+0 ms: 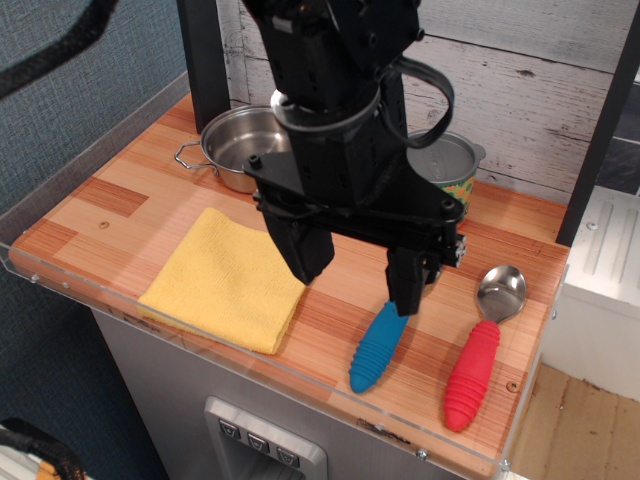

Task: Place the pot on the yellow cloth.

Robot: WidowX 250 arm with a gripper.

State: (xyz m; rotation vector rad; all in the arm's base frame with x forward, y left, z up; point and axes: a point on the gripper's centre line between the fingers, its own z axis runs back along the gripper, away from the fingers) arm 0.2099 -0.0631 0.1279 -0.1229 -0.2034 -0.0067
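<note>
The round shiny metal pot with its thin wire handle sits at 11 o'clock on the striped wooden worktop, partly behind the black arm. The soft, flat, square yellow cloth lies near it at 8 o'clock. The black tool hangs with its two fingers wide apart and holds nothing, just above a bumpy blue handle beside a red-handled spoon.

Wooden counter carries: pot at back, tin can, yellow cloth, blue-handled utensil, red-handled spoon.
</note>
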